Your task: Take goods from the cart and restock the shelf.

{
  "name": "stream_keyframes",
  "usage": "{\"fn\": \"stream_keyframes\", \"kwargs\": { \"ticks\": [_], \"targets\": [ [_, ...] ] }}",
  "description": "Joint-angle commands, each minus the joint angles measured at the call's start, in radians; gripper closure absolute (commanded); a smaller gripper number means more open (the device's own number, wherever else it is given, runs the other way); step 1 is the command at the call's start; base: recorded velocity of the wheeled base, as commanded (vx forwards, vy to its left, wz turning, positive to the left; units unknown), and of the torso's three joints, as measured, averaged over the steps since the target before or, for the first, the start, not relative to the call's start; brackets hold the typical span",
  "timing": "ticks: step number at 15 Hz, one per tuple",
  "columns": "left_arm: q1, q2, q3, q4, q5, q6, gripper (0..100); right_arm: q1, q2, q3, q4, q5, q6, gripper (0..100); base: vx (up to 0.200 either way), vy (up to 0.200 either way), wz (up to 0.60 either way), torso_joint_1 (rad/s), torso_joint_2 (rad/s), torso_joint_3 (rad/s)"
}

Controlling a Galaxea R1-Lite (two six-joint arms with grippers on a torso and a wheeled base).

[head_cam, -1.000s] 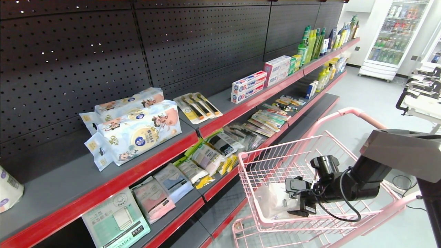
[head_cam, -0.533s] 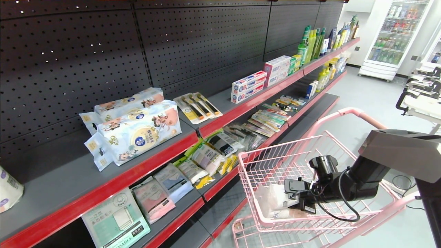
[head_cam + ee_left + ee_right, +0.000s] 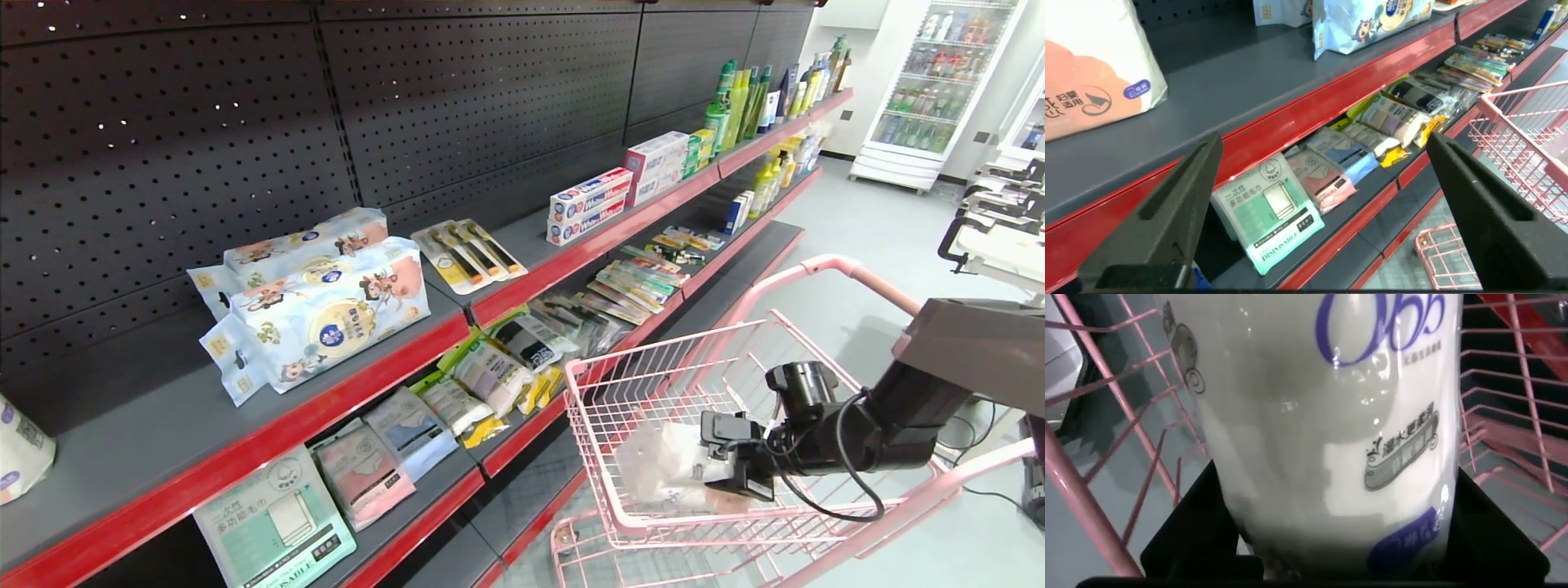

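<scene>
Pick-up step: the right hand [image 3: 712, 469] is down in the pink cart [image 3: 653, 353] at 4 o'clock, clamped on the white pack [image 3: 660, 464] inside the basket. The left hand [image 3: 1323, 145] hangs with fingers apart, facing the shelf [image 3: 163, 425]. Next, I reckon: lift clear of the wire rim, then swing toward the bare shelf stretch at 8 o'clock.

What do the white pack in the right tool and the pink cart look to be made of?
The white pack looks like soft plastic film with a glossy finish: it shows bright glare patches and bulges smoothly. The pink cart appears to be metal wire with a pink coating, likely paint or plastic: thin rigid rods form an even grid.
</scene>
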Motion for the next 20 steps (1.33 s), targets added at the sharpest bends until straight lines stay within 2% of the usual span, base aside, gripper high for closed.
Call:
{"fn": "stream_keyframes", "kwargs": {
  "ticks": [1, 5, 7, 10, 12, 13, 14, 18, 20],
  "targets": [
    [0.0, 0.001, 0.0, 0.0, 0.0, 0.0, 0, -0.055, -0.095, 0.004, -0.002, 0.0, 0.04, 100, 0.0, 0.0, 0.0, 0.0, 0.0, 0.0],
    [0.0, 0.001, 0.0, 0.0, 0.0, 0.0, 0, -0.117, -0.194, 0.0, -0.002, -0.02, 0.169, 100, 0.0, 0.0, 0.0, 0.0, 0.0, 0.0],
    [0.0, 0.001, 0.0, 0.0, 0.0, 0.0, 0, -0.158, -0.302, 0.009, -0.002, -0.08, 0.335, 100, 0.0, 0.0, 0.0, 0.0, 0.0, 0.0],
    [0.0, 0.001, 0.0, 0.0, 0.0, 0.0, 0, -0.138, -0.46, 0.012, -0.002, -0.227, 0.634, 100, 0.0, 0.0, 0.0, 0.0, 0.0, 0.0],
    [0.0, 0.001, 0.0, 0.0, 0.0, 0.0, 0, -0.112, -0.549, 0.029, -0.002, -0.294, 0.734, 100, 0.0, 0.0, 0.0, 0.0, 0.0, 0.0],
    [0.0, 0.001, 0.0, 0.0, 0.0, 0.0, 0, -0.075, -0.654, 0.066, -0.002, -0.38, 0.826, 100, 0.0, 0.0, 0.0, 0.0, 0.0, 0.0],
    [0.0, 0.001, 0.0, 0.0, 0.0, 0.0, 0, -0.049, -0.726, 0.098, 0.0, -0.416, 0.873, 100, 0.0, 0.0, 0.0, 0.0, 0.0, 0.0],
    [0.0, 0.001, 0.0, 0.0, 0.0, 0.0, 0, -0.029, -1.01, 0.224, 0.035, -0.486, 0.91, 100, 0.0, 0.0, 0.0, 0.0, 0.0, 0.0],
    [0.0, 0.001, 0.0, 0.0, 0.0, 0.0, 0, -0.029, -1.131, 0.244, 0.101, -0.509, 0.913, 100, 0.0, 0.0, 0.0, 0.0, 0.0, 0.0]
  ]
}}
